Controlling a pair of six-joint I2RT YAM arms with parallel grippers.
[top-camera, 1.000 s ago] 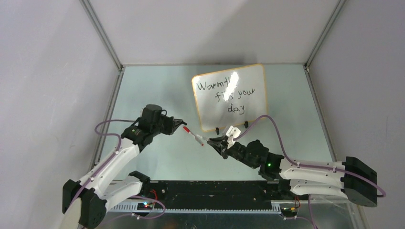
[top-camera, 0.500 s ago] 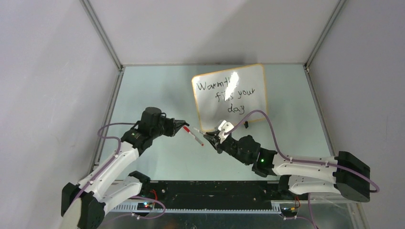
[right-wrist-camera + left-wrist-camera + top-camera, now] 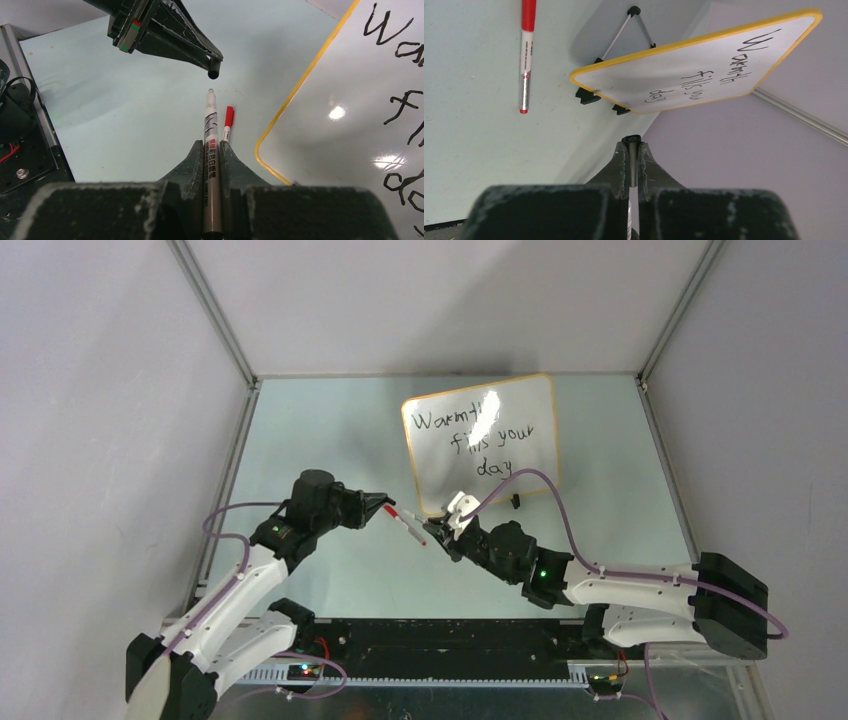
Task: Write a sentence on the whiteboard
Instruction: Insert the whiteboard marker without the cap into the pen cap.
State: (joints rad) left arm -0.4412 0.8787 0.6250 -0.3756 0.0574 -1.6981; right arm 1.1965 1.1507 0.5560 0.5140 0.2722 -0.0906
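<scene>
Beyond the jaws the whiteboard is glossy with glare spots, the table smooth and matt; the black fingers look scuffed and dull.

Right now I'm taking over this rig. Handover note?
Left gripper: fingers shut on a small black cap.
Right gripper: fingers shut on the uncapped marker, tip pointing at the cap, with a gap between them.
The whiteboard stands on the table, with the sentence "Warmth fills your day" on it in three lines. A red-capped marker lies on the table near the board.
Done: the writing.
Left: probably capping the marker and setting it down.
</scene>
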